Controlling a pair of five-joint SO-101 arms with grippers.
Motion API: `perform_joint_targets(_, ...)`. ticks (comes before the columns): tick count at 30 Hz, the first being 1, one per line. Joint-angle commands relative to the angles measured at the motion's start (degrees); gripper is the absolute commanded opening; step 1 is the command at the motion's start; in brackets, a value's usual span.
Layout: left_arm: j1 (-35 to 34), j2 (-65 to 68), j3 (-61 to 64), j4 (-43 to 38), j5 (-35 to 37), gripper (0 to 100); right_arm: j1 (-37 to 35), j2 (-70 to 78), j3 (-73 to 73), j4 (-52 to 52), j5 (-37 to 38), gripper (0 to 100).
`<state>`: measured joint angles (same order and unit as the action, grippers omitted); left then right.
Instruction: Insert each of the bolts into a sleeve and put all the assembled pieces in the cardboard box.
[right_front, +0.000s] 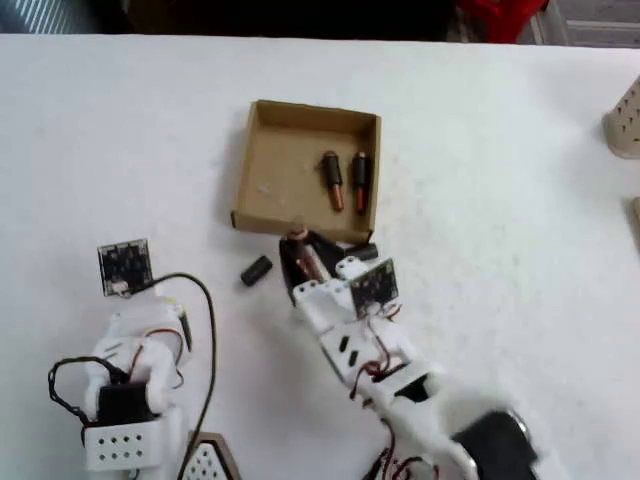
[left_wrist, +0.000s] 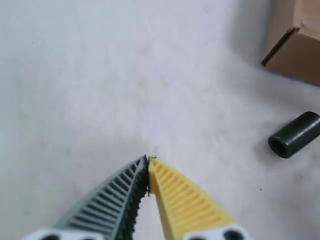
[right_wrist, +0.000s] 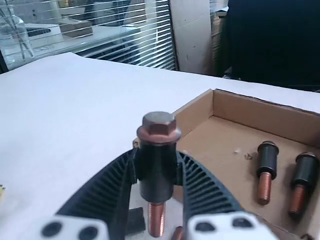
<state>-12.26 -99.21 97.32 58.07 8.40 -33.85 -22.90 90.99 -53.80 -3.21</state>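
Bolt in its sleeve (right_wrist: 157, 167): clamped upright between the black ribbed fingers (right_wrist: 107, 187) of the right gripper (right_wrist: 157, 160), copper flanged head on top, threaded end poking out below. Reads plainly as one assembled piece in the right wrist view. Shows from the high view merely as a copper-and-black shape (right_front: 302, 255) at the tip of the right gripper (right_front: 305, 262), just outside the near wall of the cardboard box (right_front: 300, 108).

Cardboard box: open on top, holding two finished pieces (right_front: 332, 181) side by side toward its right wall, dark sleeves at the far end, copper ends pointing near. Seen lower and closer from the right wrist, with the same two finished pieces (right_wrist: 266, 170) lying flat on the box (right_wrist: 240, 112) floor, apart from each other.

Loose sleeve (right_front: 256, 270): lying on its side on the white table (right_front: 480, 150), left of the right gripper, near the box's near-left corner but clear of it. Hollow bore visible from the left wrist (left_wrist: 295, 134), alongside a corner of the box (left_wrist: 295, 40).

Left gripper (left_wrist: 148, 165): grey and yellow fingers pressed tip to tip, holding nothing, over bare table (left_wrist: 100, 75), apart from the loose sleeve. Left arm (right_front: 130, 370) at the near-left of the table.
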Motion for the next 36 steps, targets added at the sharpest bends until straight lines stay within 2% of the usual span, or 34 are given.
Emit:
perform_joint_targets(1,-0.75,-0.57,-0.09,-1.14,-0.44,2,4.0,-13.05,-6.42,18.42,0.35,1.6)
perform_joint_targets(6,-0.84,-0.66,-0.09,-0.53,-0.44,2,7.43,-24.75,-14.59,44.7,0.62,1.6)
perform_joint_targets(10,-0.84,-0.66,-0.09,-0.44,-0.44,2,8.13,-27.56,-22.59,57.45,0.7,1.7)
perform_joint_targets(14,-0.84,-0.66,-0.09,-0.44,-0.44,2,8.22,-23.87,-32.88,68.79,0.7,1.8)
perform_joint_targets(20,-0.84,-0.66,-0.09,-0.44,-0.44,2,9.1,-8.4,-54.59,84.53,0.79,1.8)
perform_joint_targets(26,-0.84,-0.66,-0.09,-0.44,-0.44,2,11.91,11.91,-77.54,94.99,0.79,1.8)
perform_joint_targets(36,-0.84,-0.66,-0.09,-0.44,-0.44,2,16.48,41.71,-101.27,96.13,0.79,1.8)
